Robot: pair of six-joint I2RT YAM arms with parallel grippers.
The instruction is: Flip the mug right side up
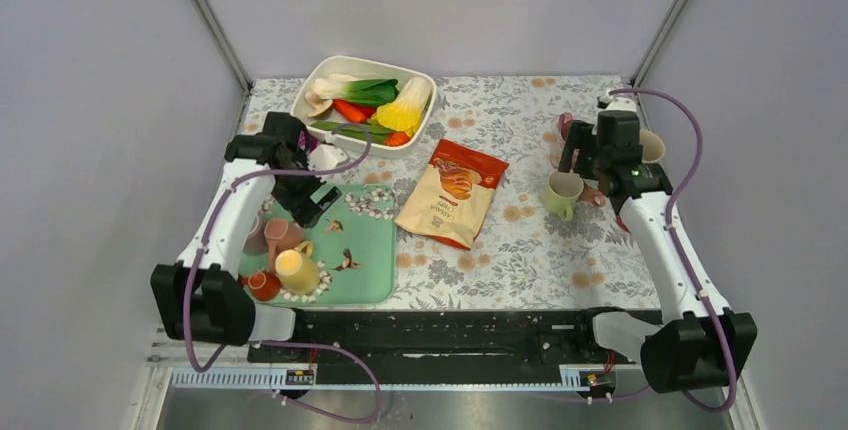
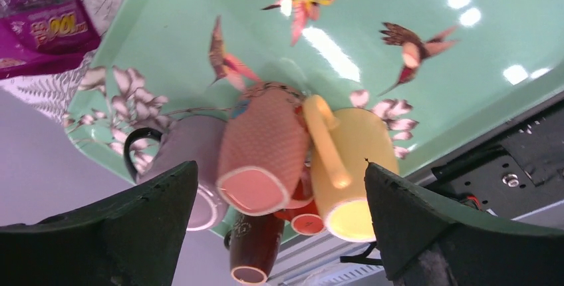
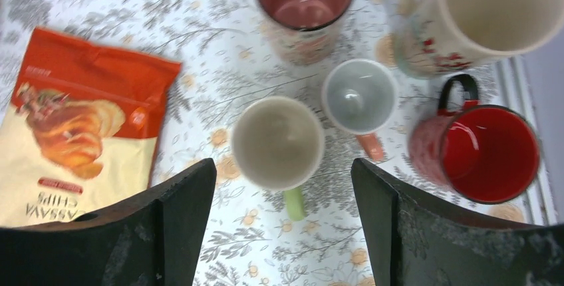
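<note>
Right claw (image 3: 282,169) wide, empty, over upright mug (image 3: 278,141); lift straight, miss neighbouring mugs (image 3: 360,95). Left claw (image 2: 279,169) wide, empty.

The orange bag (image 3: 80,120) lying mid-table reads "CASSAVA CHIPS" on its pale lower part, beside a small red strip whose print is too small to read, and the purple packet (image 2: 43,33) by the left tray (image 2: 465,46) shows a yellow "100".
</note>
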